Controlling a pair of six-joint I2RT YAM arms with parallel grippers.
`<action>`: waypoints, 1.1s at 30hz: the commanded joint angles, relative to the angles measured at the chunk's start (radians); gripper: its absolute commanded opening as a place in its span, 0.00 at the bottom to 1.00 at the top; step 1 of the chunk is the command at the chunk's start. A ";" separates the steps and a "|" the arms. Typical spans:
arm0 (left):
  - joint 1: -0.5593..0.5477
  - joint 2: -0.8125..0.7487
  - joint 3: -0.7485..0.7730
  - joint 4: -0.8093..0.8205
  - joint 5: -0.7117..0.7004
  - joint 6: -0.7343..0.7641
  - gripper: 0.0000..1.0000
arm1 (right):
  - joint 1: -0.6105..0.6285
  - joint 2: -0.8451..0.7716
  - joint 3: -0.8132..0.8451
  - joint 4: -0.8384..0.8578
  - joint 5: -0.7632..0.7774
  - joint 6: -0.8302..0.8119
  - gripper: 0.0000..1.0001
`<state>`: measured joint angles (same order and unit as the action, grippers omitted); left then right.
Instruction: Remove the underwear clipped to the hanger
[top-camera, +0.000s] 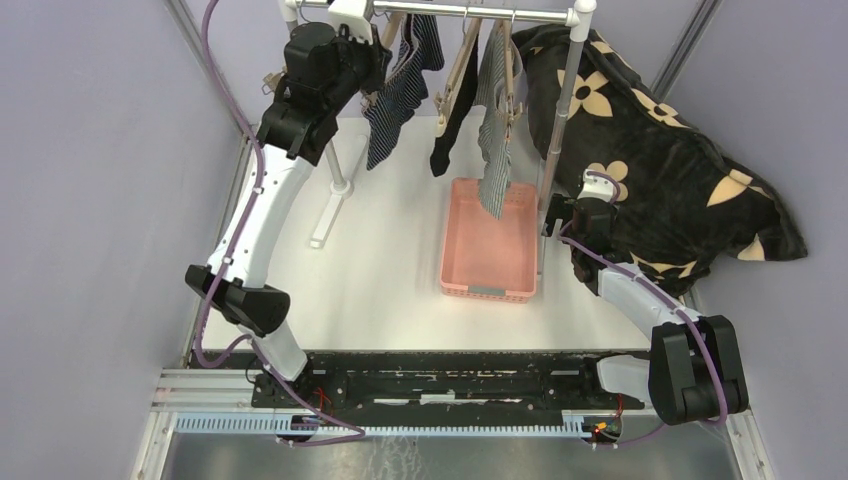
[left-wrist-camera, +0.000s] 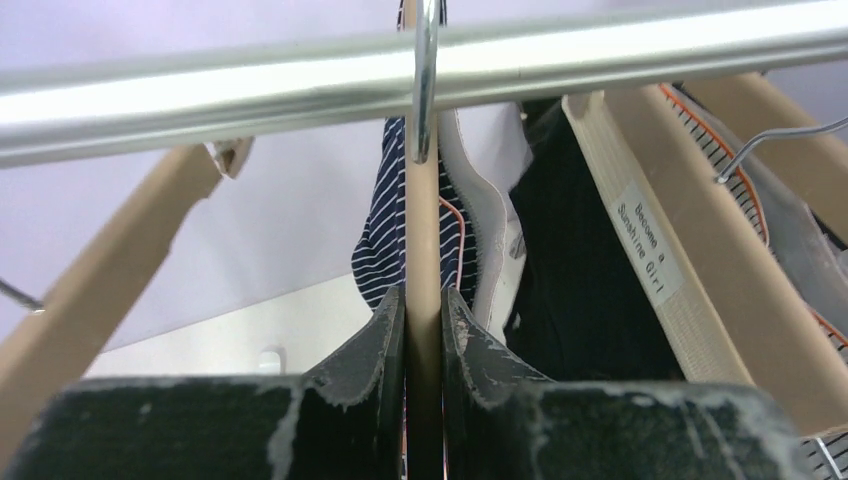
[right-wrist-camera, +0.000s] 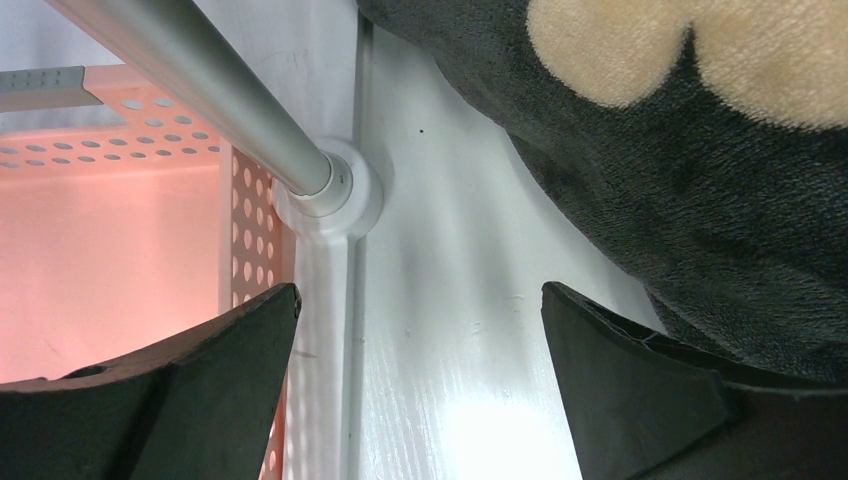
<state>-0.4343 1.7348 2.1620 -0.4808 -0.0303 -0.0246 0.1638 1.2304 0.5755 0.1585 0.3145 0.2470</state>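
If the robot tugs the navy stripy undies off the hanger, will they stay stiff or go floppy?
Probably floppy: the navy striped underwear hangs in loose folds under its wooden hanger. It looks thin, so likely very light. It might swing when tugged, since it dangles freely while the left gripper pinches the hanger.

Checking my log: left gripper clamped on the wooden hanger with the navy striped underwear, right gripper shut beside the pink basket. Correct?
No. The right gripper is open, jaws wide apart, beside the pink basket; the right wrist view shows it. The left gripper does clamp the wooden hanger with the navy striped underwear.
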 joint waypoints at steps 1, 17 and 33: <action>-0.002 -0.095 -0.025 0.168 -0.041 0.047 0.03 | 0.009 -0.017 0.003 0.044 0.000 -0.009 1.00; -0.009 -0.355 -0.412 0.183 -0.094 0.022 0.03 | 0.013 -0.017 0.010 0.028 0.009 -0.011 1.00; -0.011 -0.894 -1.159 0.203 0.039 -0.069 0.03 | 0.100 -0.175 0.040 -0.079 -0.146 -0.010 1.00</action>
<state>-0.4408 0.9848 1.1381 -0.3939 -0.0658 -0.0303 0.2161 1.1160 0.5755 0.1059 0.2405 0.2459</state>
